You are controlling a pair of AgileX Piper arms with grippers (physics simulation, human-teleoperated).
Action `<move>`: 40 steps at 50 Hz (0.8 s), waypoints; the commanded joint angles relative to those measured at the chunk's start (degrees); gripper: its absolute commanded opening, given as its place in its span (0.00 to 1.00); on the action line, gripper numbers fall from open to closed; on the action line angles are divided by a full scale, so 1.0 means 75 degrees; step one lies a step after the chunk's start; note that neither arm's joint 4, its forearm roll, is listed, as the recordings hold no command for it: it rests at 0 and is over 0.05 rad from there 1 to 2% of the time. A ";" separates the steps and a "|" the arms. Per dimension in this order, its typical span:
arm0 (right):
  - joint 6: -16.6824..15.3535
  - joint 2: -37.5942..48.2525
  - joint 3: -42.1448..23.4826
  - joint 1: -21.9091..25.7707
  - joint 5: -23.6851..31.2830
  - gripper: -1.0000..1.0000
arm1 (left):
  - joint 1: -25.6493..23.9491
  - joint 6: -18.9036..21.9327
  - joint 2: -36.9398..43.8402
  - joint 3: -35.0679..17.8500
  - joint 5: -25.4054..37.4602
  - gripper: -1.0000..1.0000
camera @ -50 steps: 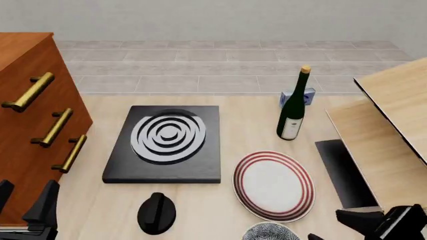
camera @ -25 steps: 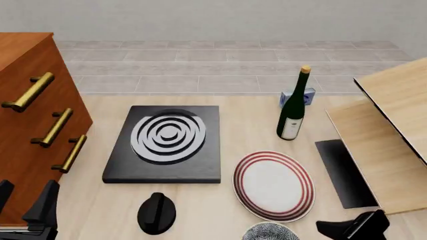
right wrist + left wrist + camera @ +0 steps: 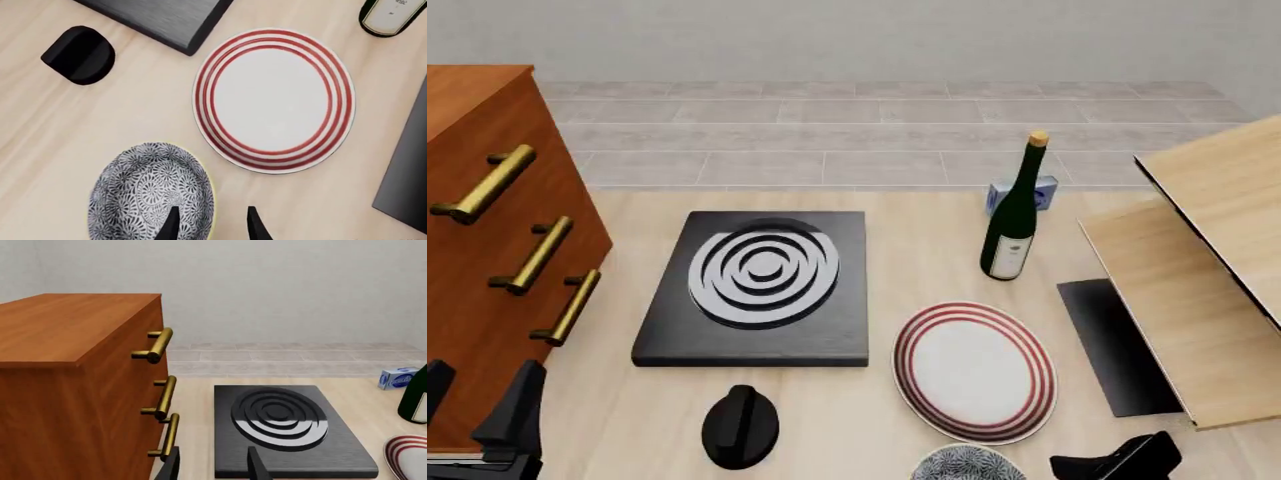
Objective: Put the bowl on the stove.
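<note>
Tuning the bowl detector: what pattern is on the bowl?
Fine grey-white floral speckle with a pale rim on the bowl; clearest in the right wrist view.

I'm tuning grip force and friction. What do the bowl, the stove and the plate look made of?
Bowl: probably glazed ceramic, judging by its fine grey-white printed pattern and pale rim. Stove: a matte black slab with a brushed grain, perhaps metal or stone, with light-grey burner rings. Plate: likely smooth white ceramic with red painted rings.

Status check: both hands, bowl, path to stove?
Right hand open over rim of small speckled grey-white bowl. Left hand open, idle facing flat black stove. Black round knob near path.
</note>
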 commanded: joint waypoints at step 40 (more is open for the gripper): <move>0.0609 0.3182 0.0092 0.0283 -0.2938 1.00 | 0.0000 0.0000 0.0000 0.0000 0.0000 1.00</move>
